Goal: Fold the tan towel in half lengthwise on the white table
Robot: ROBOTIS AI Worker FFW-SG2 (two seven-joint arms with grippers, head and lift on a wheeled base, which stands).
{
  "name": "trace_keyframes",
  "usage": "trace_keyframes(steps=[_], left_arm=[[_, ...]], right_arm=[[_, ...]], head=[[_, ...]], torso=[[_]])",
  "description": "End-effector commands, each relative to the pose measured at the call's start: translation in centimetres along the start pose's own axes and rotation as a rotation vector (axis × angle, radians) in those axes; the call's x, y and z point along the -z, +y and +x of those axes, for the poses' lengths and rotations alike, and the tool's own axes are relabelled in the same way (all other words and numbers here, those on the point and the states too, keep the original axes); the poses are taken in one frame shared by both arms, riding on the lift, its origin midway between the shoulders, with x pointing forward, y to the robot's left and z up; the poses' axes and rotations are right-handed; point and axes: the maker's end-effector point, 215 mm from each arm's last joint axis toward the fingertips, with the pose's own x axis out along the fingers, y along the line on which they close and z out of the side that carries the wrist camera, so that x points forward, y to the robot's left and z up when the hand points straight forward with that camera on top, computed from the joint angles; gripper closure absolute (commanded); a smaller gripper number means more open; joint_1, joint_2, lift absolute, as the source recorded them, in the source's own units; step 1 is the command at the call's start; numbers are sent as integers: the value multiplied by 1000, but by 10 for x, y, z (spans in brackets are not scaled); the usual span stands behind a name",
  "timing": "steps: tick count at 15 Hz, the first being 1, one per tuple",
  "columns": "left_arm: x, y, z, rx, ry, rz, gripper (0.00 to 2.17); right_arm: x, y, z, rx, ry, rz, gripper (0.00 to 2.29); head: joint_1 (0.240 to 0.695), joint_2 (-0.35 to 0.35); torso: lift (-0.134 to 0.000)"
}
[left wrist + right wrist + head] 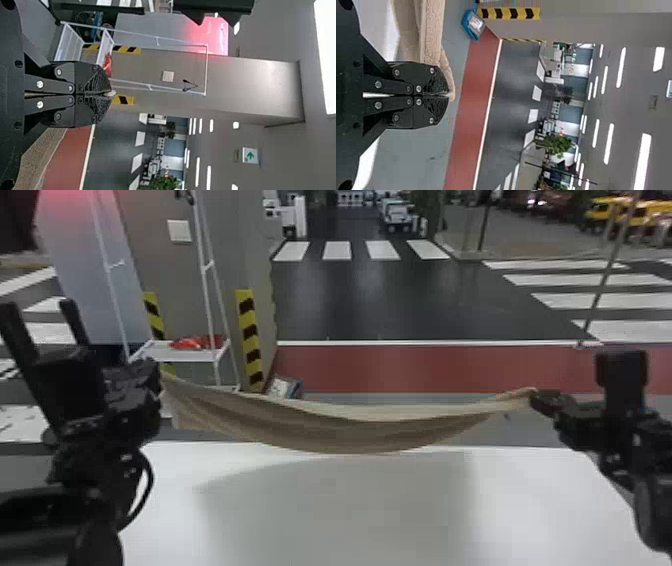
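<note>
Tan towel fabric hangs in the air between the two arms, strung from one end effector to the other and sagging in a shallow curve through the middle. In the head view the bottom of that curve overlaps the far edge of the white worktop; whether the cloth touches it there cannot be told. A broad, soft shadow lies across the worktop on the near side of the cloth.

The left end effector is closed, its fingers pressed together at the tips on a small pinch of the towel, a bit of which pokes out past them. Near this end the cloth drops in a wider, looser panel.

The right end effector is closed as well, its fingers clamped on the opposite end, where the cloth narrows to a slim gathered strip. In the right wrist view the towel runs away from the tips in overlapping layers.

Past the worktop, a white rack with something red on its shelf stands by a grey pillar with yellow and black striped edging. A blue and white box sits on the floor near the pillar's foot, beside a red floor band
</note>
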Motion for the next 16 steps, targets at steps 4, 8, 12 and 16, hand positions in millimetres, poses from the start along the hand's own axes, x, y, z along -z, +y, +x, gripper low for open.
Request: trace_keyframes(steps=[4, 8, 12, 16], left_arm=[[97, 1, -96, 25, 37, 25, 1831], [136, 13, -160, -42, 123, 48, 1831], [144, 37, -202, -139, 193, 84, 1831], [181, 40, -228, -181, 377, 198, 1828]], right_arm=[[159, -15, -82, -47, 187, -55, 1480], [224, -12, -139, -104, 276, -85, 1480], [250, -19, -200, -153, 334, -45, 1480], [250, -9, -230, -195, 395, 7, 1480]], head=[[628, -26], [695, -50], [695, -88], [695, -99]], torso=[[-57], [-57], [-57], [-57]])
